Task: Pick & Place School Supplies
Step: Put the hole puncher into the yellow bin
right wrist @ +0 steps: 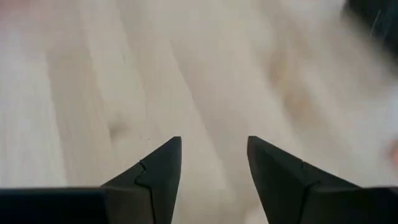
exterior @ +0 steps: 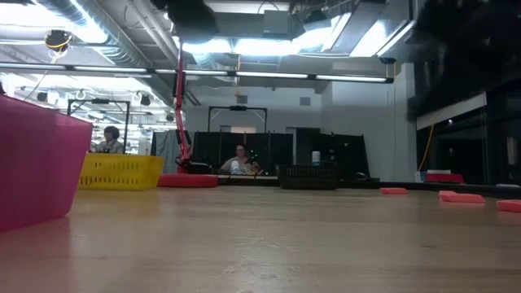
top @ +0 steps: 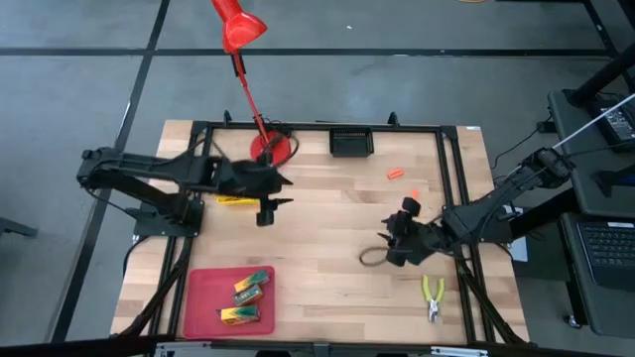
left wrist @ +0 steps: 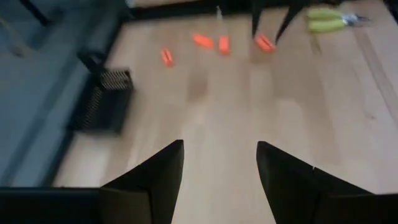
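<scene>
Three green-and-yellow boxes [top: 246, 297] lie in the red tray [top: 203, 288], which sits near the front left corner of the tabletop [top: 327, 228]. A yellow tray [top: 236, 199] sits near the left edge, partly under the left arm, and what is in it cannot be seen. One black tray [top: 350, 143] stands at the back edge, near the middle. The red desk lamp [top: 270, 147] stands at the back edge too, just left of the black tray.

From above, one orange piece [top: 395, 174] shows clearly toward the back right part of the tabletop. The left wrist view shows four orange pieces [left wrist: 202, 41] lying close together on the wood. One pair of pliers with yellow-green handles [top: 433, 296] lies near the front right corner.

The left arm reaches in from the left edge. The left gripper [top: 266, 211] hangs over bare wood, just beside the yellow tray. Its claw is about half open and holds nothing.

The right arm reaches in from the right edge. The right gripper [top: 389, 248] is over bare wood, toward the front right part of the tabletop, near the pliers. Its claw is about half open too and holds nothing.
</scene>
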### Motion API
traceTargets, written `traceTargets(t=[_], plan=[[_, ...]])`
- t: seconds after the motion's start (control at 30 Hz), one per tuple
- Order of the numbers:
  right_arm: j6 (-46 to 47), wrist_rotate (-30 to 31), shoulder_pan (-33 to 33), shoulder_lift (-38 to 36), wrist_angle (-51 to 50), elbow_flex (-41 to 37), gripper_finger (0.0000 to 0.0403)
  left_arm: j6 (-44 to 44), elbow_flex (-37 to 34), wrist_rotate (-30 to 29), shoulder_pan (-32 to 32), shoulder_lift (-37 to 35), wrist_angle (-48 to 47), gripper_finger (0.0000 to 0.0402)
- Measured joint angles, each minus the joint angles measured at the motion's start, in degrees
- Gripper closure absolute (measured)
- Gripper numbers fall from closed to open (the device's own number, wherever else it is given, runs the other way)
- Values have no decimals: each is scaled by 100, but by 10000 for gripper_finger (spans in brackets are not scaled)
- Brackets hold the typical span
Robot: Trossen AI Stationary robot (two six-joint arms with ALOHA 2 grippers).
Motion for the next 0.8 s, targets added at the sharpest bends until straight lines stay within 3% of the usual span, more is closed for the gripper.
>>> traceTargets(t=[0.13, 0.33, 0.5, 0.67, 0.8], plan=[[1301, -1041, -129, 2, -494, -19, 218, 79, -343, -1061, -487, -52, 415, 208], [3004, -2312, -138, 2, -1633, 324, 218, -590, -731, -2102, -648, -52, 590, 206], [4229, -3418, 201, 2, -1915, 622, 218, -1133, -743, -2278, -648, -52, 93, 206], [5237, -4414, 787, 386, -1882, 680, 218, -1119, -743, -2308, -654, -52, 36, 206], [5616, -4614, 1201, 998, -1876, 680, 218, -855, -743, -2350, -654, -23, 136, 206]])
